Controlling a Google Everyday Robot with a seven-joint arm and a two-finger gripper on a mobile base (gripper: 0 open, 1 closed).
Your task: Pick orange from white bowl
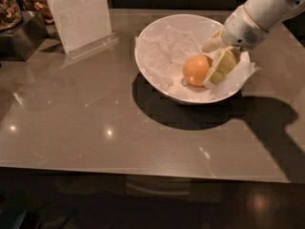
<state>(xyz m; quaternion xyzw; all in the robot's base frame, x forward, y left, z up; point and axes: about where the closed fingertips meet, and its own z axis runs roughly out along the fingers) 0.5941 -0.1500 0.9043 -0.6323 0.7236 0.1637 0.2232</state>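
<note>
The orange (195,69) lies on crumpled white paper inside the white bowl (152,75), right of the bowl's middle. My gripper (207,67) reaches in over the bowl's right rim on a white arm (259,11). It is open. One pale finger (212,43) is just behind the orange's right side. The other finger (220,68) is at its front right, close against it or touching. The orange's right edge sits between the two fingertips.
A clear acrylic sign stand (78,15) stands at the back left of the glossy grey table (95,128). A dark container with snacks (9,13) is at the far left. The table's front edge runs along the bottom.
</note>
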